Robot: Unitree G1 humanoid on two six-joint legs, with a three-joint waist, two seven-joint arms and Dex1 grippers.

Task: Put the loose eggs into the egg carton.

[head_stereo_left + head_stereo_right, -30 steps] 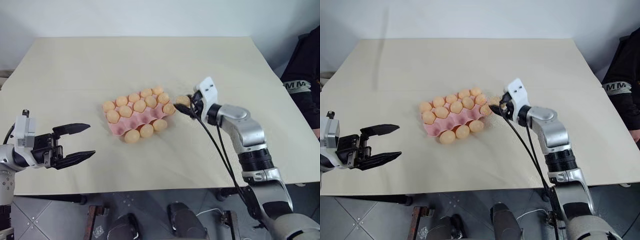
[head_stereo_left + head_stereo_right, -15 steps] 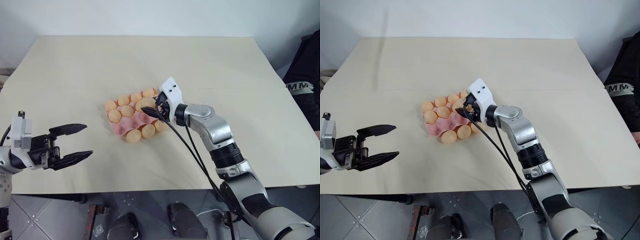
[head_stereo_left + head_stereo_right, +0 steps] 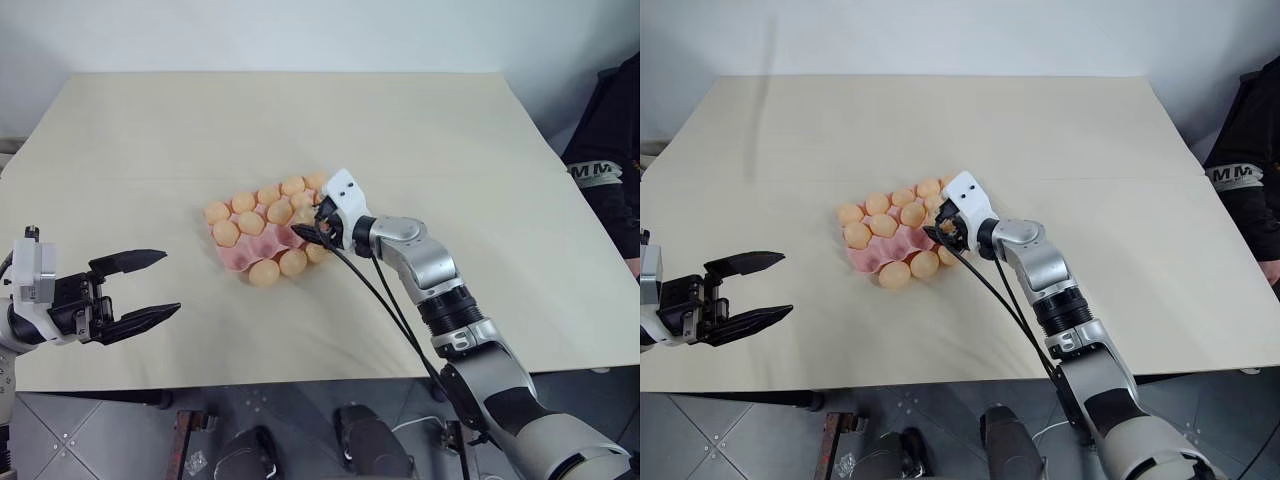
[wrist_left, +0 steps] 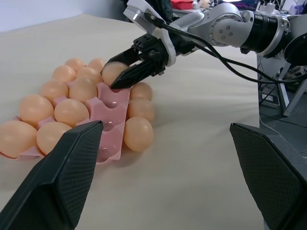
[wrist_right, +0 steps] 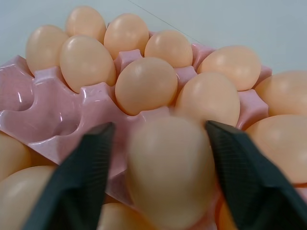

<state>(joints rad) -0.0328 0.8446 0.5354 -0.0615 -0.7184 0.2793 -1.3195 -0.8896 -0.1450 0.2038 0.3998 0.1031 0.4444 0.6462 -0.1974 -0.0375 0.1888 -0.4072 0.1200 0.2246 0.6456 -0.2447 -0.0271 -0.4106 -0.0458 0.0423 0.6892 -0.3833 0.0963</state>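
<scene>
The pink carton (image 3: 258,238) lies near the middle of the beige tabletop (image 3: 420,140), most of its cups filled with eggs, the near row showing empty cups in the left wrist view. Three loose eggs (image 3: 292,262) lie on the tabletop touching the carton's near edge. The right end effector (image 3: 312,229) reaches in over the carton's near right corner, its black fingers (image 5: 81,177) parted on either side of an egg (image 5: 169,170) that sits between them, with a slight gap at the left side only in the right wrist view; whether the egg is gripped or already let go I cannot tell. The left end effector (image 3: 140,290) hovers well apart from the carton, at the tabletop's left near edge, fingers spread wide and holding nothing, pointing toward the carton
</scene>
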